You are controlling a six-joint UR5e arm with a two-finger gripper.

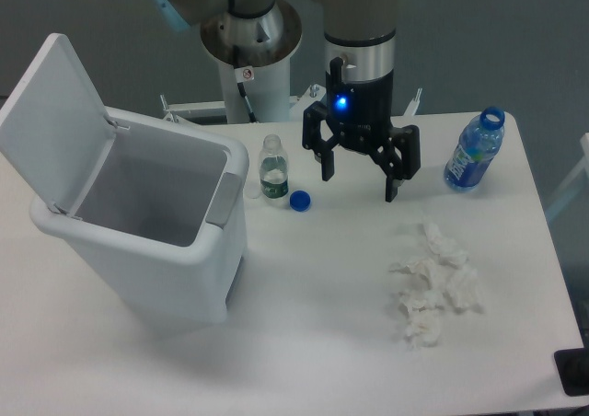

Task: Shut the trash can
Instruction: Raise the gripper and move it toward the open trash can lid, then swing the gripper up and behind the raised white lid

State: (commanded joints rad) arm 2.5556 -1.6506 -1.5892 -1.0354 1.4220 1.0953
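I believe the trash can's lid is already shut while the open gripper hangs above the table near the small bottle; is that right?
Not quite: the camera view shows the trash can with its lid standing open. The rest holds: the open gripper hangs above the table near the small bottle.

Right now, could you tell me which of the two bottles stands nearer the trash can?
The small clear bottle, uncapped, beside the trash can; the blue bottle stands far right.
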